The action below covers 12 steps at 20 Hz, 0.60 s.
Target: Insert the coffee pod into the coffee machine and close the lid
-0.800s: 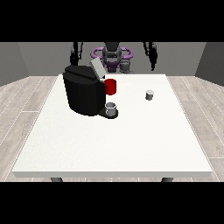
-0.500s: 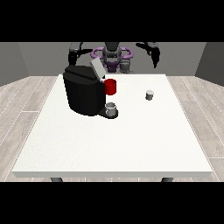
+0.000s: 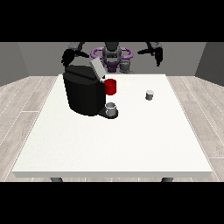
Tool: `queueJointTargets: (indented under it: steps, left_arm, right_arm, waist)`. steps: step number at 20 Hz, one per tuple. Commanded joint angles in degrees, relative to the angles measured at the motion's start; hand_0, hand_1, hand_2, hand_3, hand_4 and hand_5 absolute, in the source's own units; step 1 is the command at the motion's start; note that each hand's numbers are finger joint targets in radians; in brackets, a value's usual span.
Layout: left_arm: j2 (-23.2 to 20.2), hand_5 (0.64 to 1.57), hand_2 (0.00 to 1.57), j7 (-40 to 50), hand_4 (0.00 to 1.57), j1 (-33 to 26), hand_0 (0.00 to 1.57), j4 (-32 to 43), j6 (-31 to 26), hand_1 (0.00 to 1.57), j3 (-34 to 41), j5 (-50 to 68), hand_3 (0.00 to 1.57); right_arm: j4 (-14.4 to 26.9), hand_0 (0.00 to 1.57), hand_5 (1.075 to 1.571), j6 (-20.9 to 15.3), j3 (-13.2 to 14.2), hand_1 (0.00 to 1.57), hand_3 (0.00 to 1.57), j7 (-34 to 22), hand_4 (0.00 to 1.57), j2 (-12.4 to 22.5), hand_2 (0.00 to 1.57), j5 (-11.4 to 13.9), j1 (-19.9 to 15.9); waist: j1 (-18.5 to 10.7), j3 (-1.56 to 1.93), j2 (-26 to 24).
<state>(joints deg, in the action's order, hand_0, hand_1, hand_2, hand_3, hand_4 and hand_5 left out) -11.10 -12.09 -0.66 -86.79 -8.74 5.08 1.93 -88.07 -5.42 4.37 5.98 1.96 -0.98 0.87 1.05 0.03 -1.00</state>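
A bulky black coffee machine [image 3: 85,92] is seen on the white tabletop [image 3: 113,140], grey lid [image 3: 97,68] raised. A small grey coffee pod [image 3: 149,95] is set well apart. Both black hands [image 3: 68,57] [image 3: 157,53] are held aloft.

Lighting was pretty flat and even, kinda bright overall. The white table [image 3: 131,140] looked almost shadeless, with no glare on it. The black coffee machine [image 3: 83,94] stayed so dark its surfaces barely separated. Only soft, faint shadows sat under it. Back walls were dim grey.
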Motion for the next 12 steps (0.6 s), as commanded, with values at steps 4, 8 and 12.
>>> queueJointTargets:
  steps: [4, 8, 12]
  left_arm:
    - [-6.3, 1.571, 0.0, 1.3, 0.0, 6.4, 0.0, 6.4, -1.5, 0.0, 3.0, -4.0, 0.0]
    - [-9.1, 1.571, 0.0, 9.0, 0.0, 13.3, 0.0, 10.7, -2.6, 0.0, 5.3, -2.4, 0.0]
    - [-10.9, 1.571, 0.0, 3.8, 0.0, 15.5, 0.0, 19.8, -5.6, 0.0, 6.4, -2.8, 0.0]
  right_arm:
    - [0.6, 0.0, 1.571, 0.1, -0.6, 0.0, 0.0, 1.3, 0.13, -0.8, 0.0, -0.2, -0.9]
    - [0.7, 0.0, 1.571, 1.1, -1.9, 0.0, 0.0, 3.9, 0.19, -1.4, 0.0, -0.1, -1.3]
    - [-1.6, 0.0, 1.571, 0.4, -2.6, 0.0, 0.0, -1.8, 0.28, -0.6, 0.0, -0.1, -5.4]
  waist:
    - [2.1, -0.02, 2.3]
    - [4.7, -0.01, 4.2]
    - [5.0, -0.05, 6.7]
